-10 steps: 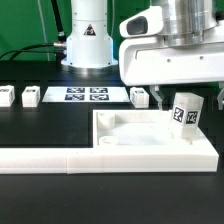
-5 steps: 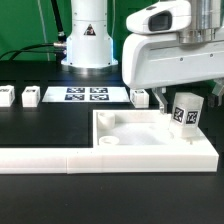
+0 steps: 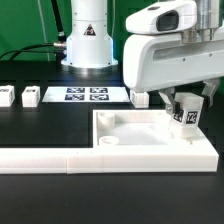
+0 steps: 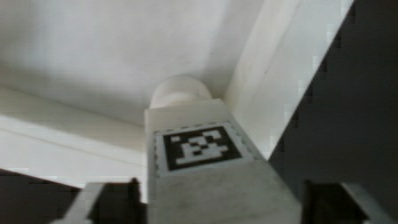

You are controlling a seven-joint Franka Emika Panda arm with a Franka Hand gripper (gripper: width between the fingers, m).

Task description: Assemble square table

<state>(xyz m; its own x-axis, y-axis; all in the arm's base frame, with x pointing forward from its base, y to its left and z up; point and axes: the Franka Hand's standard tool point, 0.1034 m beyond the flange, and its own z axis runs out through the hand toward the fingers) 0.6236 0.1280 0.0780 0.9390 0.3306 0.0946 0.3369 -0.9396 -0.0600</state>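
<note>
The white square tabletop point(image 3: 150, 150) lies tray-side up at the exterior view's right, against the border bar. A white leg point(image 3: 186, 113) with black-and-white tags stands in its near right corner. My gripper point(image 3: 187, 118) reaches down over that leg, one finger on each side, closing on it. In the wrist view the leg point(image 4: 199, 150) fills the middle between my gripper's point(image 4: 210, 205) two dark fingers, with the tabletop's point(image 4: 107, 60) floor and raised rim behind it. The foot of the leg is hidden by the leg itself.
Three loose legs stand on the black table behind: two at the far left point(image 3: 5, 97) point(image 3: 31, 97), one point(image 3: 139, 96) by my hand. The marker board point(image 3: 84, 95) lies between them. The long white border bar point(image 3: 50, 158) runs along the front. The arm's base point(image 3: 86, 40) stands behind.
The fingers have come together from wide open towards the sides of the leg. The hand has stayed at the same height. The leg and the tabletop have stayed in place.
</note>
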